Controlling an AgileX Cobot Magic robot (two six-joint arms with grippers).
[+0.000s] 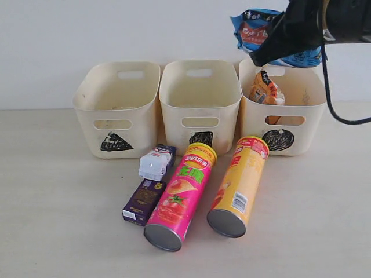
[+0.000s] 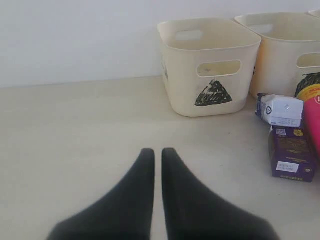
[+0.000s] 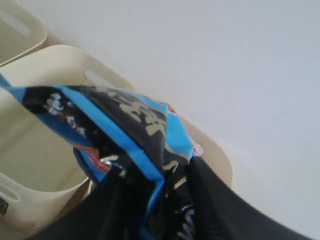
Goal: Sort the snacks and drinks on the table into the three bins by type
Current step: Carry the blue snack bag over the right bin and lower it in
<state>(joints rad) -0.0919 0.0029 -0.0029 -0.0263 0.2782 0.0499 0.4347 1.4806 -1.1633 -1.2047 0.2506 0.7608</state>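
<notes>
**Bag drop over the right bin**

Sorting appears to be on its second bag. The blue-black bag (image 1: 255,29) hangs in the air at about one o'clock in the exterior view, over the right bin (image 1: 255,136), where an orange bag (image 1: 265,90) already sits. As I judge it, the next move is to bring the bag lower and squarely over the bin's mouth. The grip can then be released so the bag lands beside the orange one rather than behind the tub.

Left to right on the table (image 1: 52,208), the left bin (image 1: 139,139) and the middle bin (image 1: 174,130) show nothing inside from this angle. At six o'clock from the gap between them lies a white box (image 1: 155,164), touching a purple box (image 1: 144,200) below it. Just beside these lies the pink tube (image 1: 181,197). The yellow tube (image 1: 240,185) lies apart from the pink one, at six o'clock from the right bin. By my reckoning these four are left to sort.

The left gripper (image 2: 157,152) is held well above bare table, well short of the left bin. Its fingers are drawn together with only a thin slit between them, and they hold nothing. The right arm comes in from three o'clock near the top of the exterior view, angled down toward seven o'clock. The right gripper (image 3: 155,172) is clamped on the edge of the blue-black bag.
</notes>
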